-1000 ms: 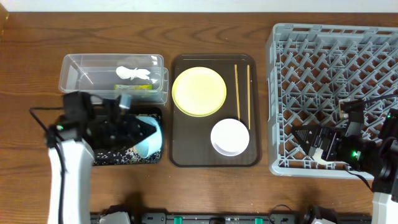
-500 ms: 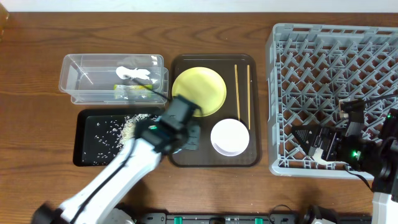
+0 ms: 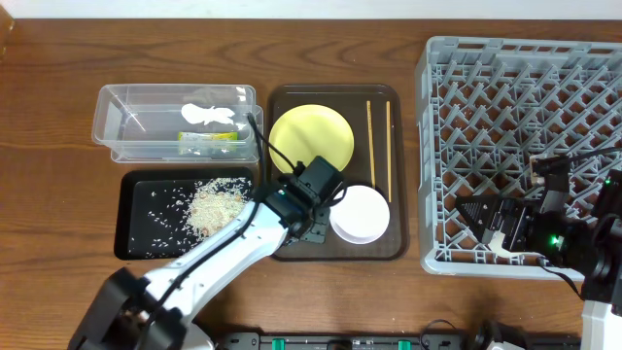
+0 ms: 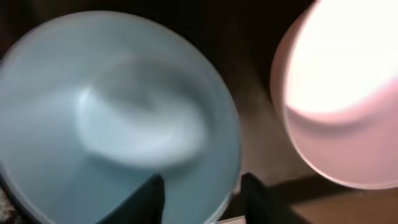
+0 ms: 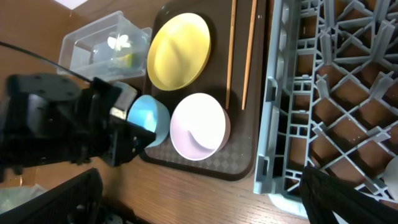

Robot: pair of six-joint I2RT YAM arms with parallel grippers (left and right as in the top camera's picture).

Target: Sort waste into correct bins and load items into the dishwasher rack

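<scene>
We see the left end effector [image 4: 202, 193] letting go of the blue bowl [image 4: 118, 118] rim, mid-frame just left of the white bowl [image 3: 360, 214], right end effector [image 5: 205, 202] spread open over the rack [image 3: 515, 58] at right

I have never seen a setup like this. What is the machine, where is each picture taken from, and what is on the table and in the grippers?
Two robot arms work at a table. One picture looks down from above; the other two come from a camera on each wrist. From above, left to right, there is a clear tub holding a paper scrap and a wrapper. In front of the tub is a black tray with rice. Next comes a brown tray with a plate, a white bowl and chopsticks, then a grey rack. The left gripper is letting go of a blue bowl's rim, beside the white bowl. The right gripper is open and empty, over the rack.
</scene>
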